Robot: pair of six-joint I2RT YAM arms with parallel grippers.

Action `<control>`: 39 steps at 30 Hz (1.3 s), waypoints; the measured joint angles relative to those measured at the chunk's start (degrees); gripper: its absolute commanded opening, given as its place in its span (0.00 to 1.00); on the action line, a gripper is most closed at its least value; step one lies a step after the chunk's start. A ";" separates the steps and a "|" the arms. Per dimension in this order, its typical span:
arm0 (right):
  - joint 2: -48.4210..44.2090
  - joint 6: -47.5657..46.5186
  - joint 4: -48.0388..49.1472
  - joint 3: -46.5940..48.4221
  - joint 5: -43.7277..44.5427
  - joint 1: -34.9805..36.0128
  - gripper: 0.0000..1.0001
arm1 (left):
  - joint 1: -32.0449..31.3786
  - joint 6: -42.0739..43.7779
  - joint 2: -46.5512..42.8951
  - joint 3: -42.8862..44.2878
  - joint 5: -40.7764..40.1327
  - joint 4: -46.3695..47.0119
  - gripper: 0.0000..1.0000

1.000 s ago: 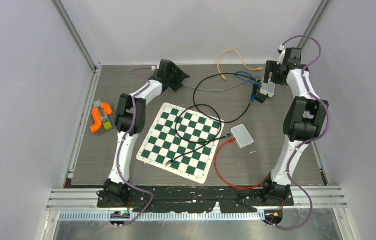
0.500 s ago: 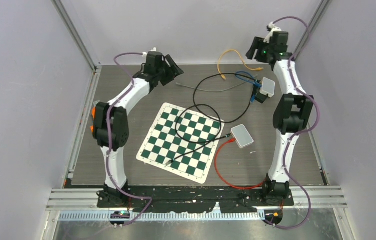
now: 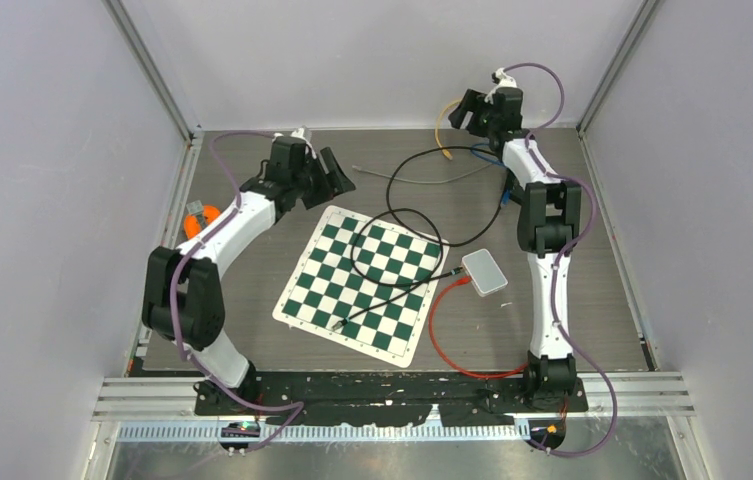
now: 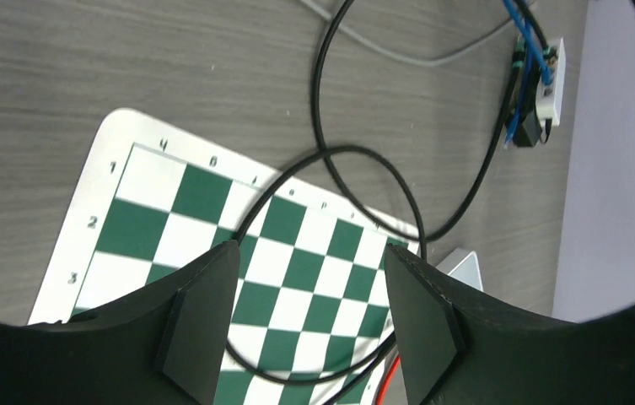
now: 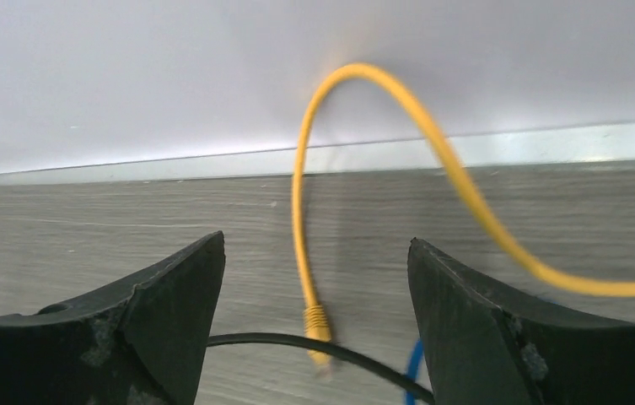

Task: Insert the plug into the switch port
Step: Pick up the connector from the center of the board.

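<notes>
The left gripper (image 4: 309, 257) hangs open and empty over the board (image 4: 212, 202). The right gripper (image 5: 315, 245), open too, holds nothing. The yellow plug (image 5: 317, 323) lies on the table (image 5: 86, 224) below it, just beside a black cable (image 5: 255, 340). Closing here may catch that cable, or pinch the cord instead of the plug. The board edge reads 1, 2, 3.

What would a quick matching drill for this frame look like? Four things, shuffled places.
1. yellow cable
2. chess mat
3. red cable
4. white box

A. under the black cable's loop
B. just right of the mat
C. by the back wall, ahead of the right gripper
D. curving from beside the white box toward the near edge

Pairs: 1-C, 2-A, 3-D, 4-B
</notes>
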 measured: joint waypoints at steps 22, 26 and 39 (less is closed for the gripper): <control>2.32 -59.93 2.49 2.45 -0.81 -0.44 0.77 | 0.00 6.43 -2.40 -2.62 2.78 -4.20 0.69; 4.72 -63.63 0.04 4.46 2.19 -0.50 0.72 | 0.00 6.84 -2.45 -2.34 2.80 -5.18 0.69; 2.23 -70.29 1.29 -0.22 6.01 -0.59 0.05 | 1.14 10.01 -9.64 -1.75 -1.86 -7.43 1.00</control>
